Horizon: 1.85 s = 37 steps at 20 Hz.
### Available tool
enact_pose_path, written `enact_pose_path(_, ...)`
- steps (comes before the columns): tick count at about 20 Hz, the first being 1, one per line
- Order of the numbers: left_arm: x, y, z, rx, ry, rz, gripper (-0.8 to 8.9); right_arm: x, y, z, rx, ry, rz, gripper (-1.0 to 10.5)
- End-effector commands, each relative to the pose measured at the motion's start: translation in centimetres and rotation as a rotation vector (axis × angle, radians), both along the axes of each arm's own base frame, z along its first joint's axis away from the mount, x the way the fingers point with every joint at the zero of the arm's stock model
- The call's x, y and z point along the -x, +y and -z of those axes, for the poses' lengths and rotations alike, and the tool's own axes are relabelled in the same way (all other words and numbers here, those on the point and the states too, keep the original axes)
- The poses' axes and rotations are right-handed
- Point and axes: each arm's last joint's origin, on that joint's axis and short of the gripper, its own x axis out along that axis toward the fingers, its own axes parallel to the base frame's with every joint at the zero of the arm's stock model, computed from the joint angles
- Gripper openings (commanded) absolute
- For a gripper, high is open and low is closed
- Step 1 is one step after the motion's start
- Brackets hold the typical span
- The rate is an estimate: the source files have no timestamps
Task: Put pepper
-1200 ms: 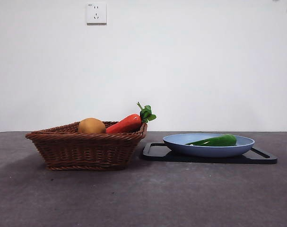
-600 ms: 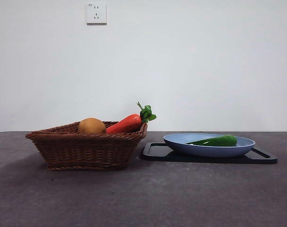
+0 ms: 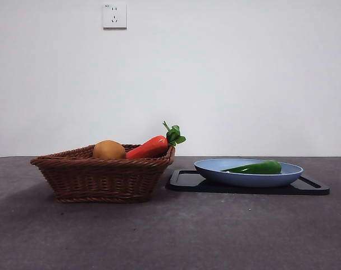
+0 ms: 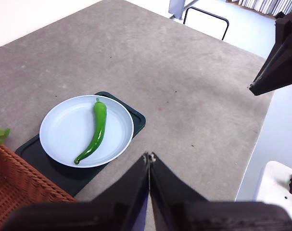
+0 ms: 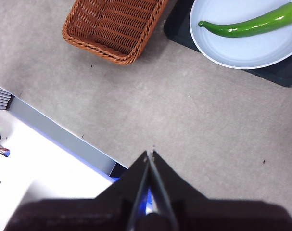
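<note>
The green pepper (image 3: 254, 167) lies on the blue plate (image 3: 215, 167), which rests on a black tray (image 3: 184, 180) right of the basket. It also shows in the left wrist view (image 4: 94, 131) and the right wrist view (image 5: 247, 25), lying across the plate (image 4: 64, 134) (image 5: 242, 50). My left gripper (image 4: 149, 157) is shut and empty, high above the table beside the plate. My right gripper (image 5: 150, 154) is shut and empty, high above bare table in front of the basket and plate. Neither gripper shows in the front view.
A brown wicker basket (image 3: 100, 171) stands at the left, holding a round orange-brown fruit (image 3: 108, 149) and a red-orange carrot-like vegetable (image 3: 149, 147) with a green top. The right arm (image 4: 279, 53) shows at the side of the left wrist view. The table edge (image 5: 64, 134) is near.
A dark tip at the top right corner of the front view has gone out of view. The pepper, plate and basket have not moved.
</note>
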Motion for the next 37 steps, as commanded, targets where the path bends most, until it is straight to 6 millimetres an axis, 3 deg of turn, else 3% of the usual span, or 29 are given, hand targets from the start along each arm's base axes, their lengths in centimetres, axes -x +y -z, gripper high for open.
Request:
enact_pose_path(1,-0.6,0.6,-0.6,-0.021,-0.079,-0.065,0.08,0.0,0.0,-0.3,-0.001,0.005,0.004,0.1)
enact_pose_path(6,-1.8,6.8,-4.0,0.119,-0.273,-0.317,0.08,0.0,0.0,-0.3,-0.001,0.005,0.003,0.1)
enact_pose_path(9,-0.6,11.4,-4.8,0.170,-0.397,-0.492,0.08,0.0,0.0,-0.3,-0.001,0.005,0.004,0.1)
enact_pose_path(11,1.0,13.8,-3.8,0.202,-0.489,-0.576,0.08,0.0,0.0,-0.3,-0.001,0.005,0.003,0.1)
enact_pose_path(16,4.7,17.4,3.5,0.191,-0.624,-0.840,0.08,0.0,0.0,-0.3,-0.001,0.005,0.003,0.1)
enact_pose_path(22,6.4,18.3,13.1,0.136,-0.547,-0.922,0.08,0.0,0.0,-0.3,-0.001,0.005,0.003,0.1)
enact_pose_path(25,6.9,18.3,16.8,0.145,-0.496,-0.937,0.08,0.0,0.0,-0.3,-0.001,0.005,0.003,0.1)
enact_pose_path(31,7.3,18.3,21.6,0.166,-0.421,-0.952,0.08,0.0,0.0,-0.3,-0.001,0.005,0.003,0.1)
enact_pose_path(37,7.5,18.3,24.1,0.169,-0.357,-0.955,0.08,0.0,0.0,-0.3,-0.001,0.005,0.003,0.1)
